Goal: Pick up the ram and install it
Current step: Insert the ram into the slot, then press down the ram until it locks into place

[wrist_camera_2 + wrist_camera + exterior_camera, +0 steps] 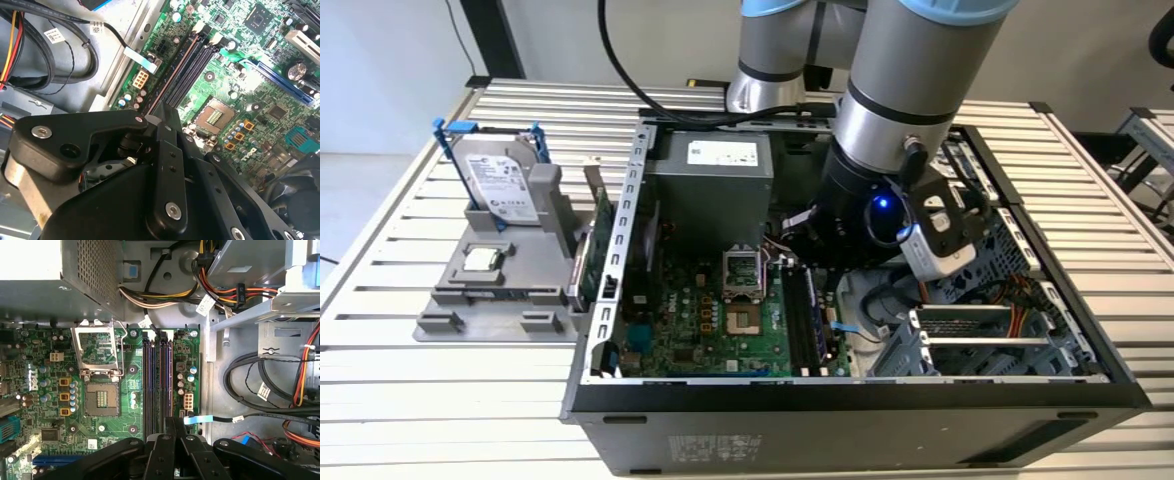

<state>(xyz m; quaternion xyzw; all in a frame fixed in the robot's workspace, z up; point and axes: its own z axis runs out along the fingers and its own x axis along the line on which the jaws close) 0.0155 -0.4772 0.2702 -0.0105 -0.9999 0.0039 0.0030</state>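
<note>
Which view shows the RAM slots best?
First wrist view: the slots lie nearly straight on, in view all the way down to the gripper. The second wrist view shows them at a slant, one end behind the gripper. The exterior view shows them from afar, one end under the arm.

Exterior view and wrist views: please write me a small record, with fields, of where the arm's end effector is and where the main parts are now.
end effector: inside the open computer case, low over the memory slots
memory slots: long dark slots on the motherboard, beside the empty processor socket
ram: probably the thin stick standing on edge in the memory slots, under the gripper
ram in the slots: probably
hard drive: upright in the grey holder, at the exterior view's left
</note>
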